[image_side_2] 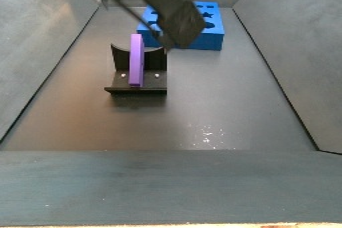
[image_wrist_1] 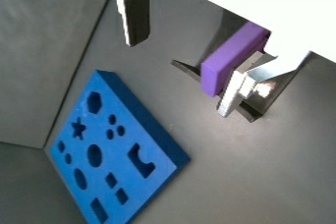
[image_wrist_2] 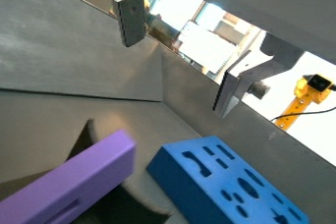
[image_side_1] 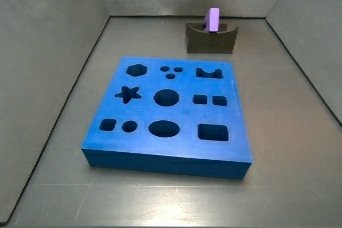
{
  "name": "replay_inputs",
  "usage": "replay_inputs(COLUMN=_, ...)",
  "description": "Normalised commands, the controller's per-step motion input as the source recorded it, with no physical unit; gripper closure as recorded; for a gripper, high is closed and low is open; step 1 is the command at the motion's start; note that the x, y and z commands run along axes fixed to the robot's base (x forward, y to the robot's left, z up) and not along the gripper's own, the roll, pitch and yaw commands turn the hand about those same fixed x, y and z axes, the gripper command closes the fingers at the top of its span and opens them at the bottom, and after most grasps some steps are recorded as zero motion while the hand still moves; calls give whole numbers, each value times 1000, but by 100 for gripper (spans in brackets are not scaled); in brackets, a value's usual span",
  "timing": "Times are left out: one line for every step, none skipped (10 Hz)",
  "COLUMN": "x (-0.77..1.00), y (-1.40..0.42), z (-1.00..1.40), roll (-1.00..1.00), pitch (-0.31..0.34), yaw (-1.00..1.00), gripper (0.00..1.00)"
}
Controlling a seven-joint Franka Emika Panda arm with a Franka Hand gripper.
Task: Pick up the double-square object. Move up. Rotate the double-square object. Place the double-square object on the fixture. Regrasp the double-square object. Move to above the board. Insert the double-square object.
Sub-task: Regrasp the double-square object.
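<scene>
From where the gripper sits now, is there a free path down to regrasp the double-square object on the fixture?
Probably yes. The gripper hangs open above the double-square object, which stands upright in the fixture with nothing over it; the board lies apart.

One double-square object (image_side_1: 214, 18), light purple, standing upright in one fixture (image_side_1: 211, 38) near the floor's far edge in a side view. One board (image_side_1: 167, 111), blue, flat on the floor; thirteen dark cut-outs counted in it. One tool (image_wrist_1: 197, 56) above the fixture, two silver fingers (image_wrist_1: 136, 17) spread apart, nothing between them.
</scene>
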Motion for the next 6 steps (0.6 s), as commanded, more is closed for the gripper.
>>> replay_inputs(x=-98, y=-778, z=562, roll=1000, pitch=57, yaw=13, gripper=0)
replay_inputs(x=-98, y=-610, z=292, roll=1000, pitch=43, yaw=13, gripper=0)
replay_inputs(x=-96, y=-458, z=116, roll=1000, pitch=35, yaw=12, gripper=0)
replay_inputs(x=-68, y=-304, z=50, roll=1000, pitch=31, yaw=12, gripper=0)
replay_inputs(x=-47, y=-86, z=49, roll=1000, pitch=31, yaw=12, gripper=0)
replay_inputs(x=-36, y=-45, z=33, roll=1000, pitch=30, yaw=12, gripper=0)
